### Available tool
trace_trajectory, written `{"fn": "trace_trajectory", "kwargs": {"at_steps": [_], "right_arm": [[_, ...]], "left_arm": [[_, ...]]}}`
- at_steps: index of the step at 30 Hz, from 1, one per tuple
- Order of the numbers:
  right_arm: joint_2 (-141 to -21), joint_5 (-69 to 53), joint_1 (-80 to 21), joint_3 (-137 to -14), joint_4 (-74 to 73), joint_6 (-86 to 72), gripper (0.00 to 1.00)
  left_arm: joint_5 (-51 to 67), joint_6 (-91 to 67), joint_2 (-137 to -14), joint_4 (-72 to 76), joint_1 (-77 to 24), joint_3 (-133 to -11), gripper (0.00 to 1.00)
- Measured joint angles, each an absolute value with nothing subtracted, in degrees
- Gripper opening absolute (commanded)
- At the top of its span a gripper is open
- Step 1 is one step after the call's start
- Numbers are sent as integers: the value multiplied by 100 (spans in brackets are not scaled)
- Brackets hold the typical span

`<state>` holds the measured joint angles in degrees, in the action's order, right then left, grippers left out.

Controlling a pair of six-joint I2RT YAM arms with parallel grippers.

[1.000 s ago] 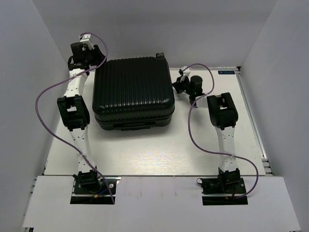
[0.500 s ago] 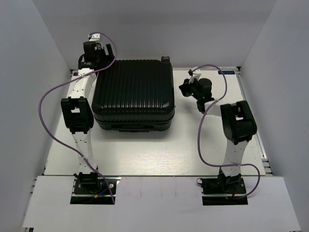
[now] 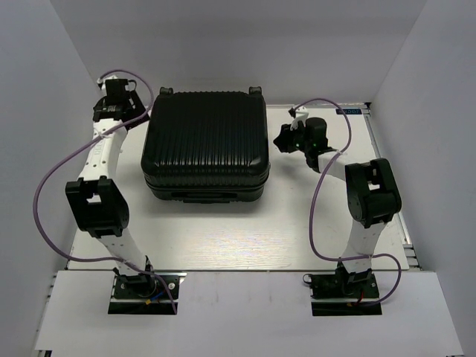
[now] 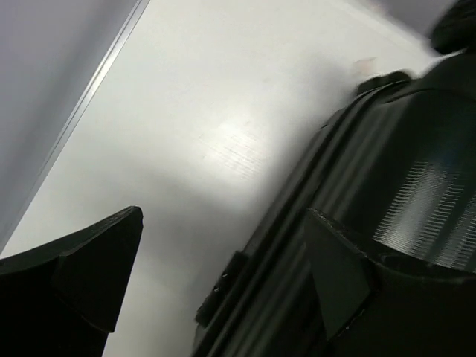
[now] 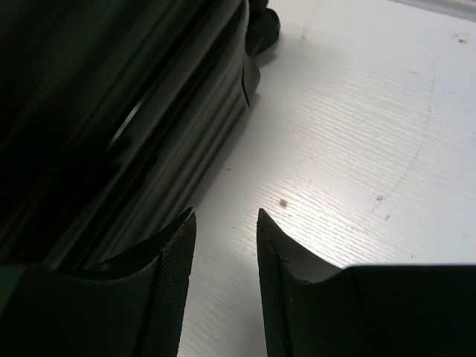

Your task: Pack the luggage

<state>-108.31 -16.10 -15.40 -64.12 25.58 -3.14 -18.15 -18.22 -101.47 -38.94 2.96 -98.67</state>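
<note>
The black suitcase lies shut, upper centre of the table. Left gripper gapes wide at its upper-left corner, empty. Right gripper is partly spread beside its right wall, empty too. The danger: fingers skidding off that slick shell and shoving the case sideways.

Nothing I can read from here; a small blue label at the table's far edge is too tiny.

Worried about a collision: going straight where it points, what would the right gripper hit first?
The right gripper would probably meet the right wall of the luggage; depth is unclear, so the table might come first.
</note>
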Motion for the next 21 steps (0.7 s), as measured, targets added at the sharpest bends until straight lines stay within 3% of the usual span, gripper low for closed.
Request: {"fn": "trace_trajectory", "kwargs": {"at_steps": [7, 13, 21], "right_arm": [[-10860, -1813, -1546, -6622, 2272, -370, 43], [-10857, -1977, -1551, -6611, 1852, -250, 43], [-10750, -2335, -1693, -6549, 1507, -82, 43]], "left_arm": [[-1594, -2381, -10586, -4978, 659, -9837, 100], [-1273, -2941, -9767, -4685, 913, -8479, 100], [-513, -3033, -10230, -4066, 906, -8385, 94]]}}
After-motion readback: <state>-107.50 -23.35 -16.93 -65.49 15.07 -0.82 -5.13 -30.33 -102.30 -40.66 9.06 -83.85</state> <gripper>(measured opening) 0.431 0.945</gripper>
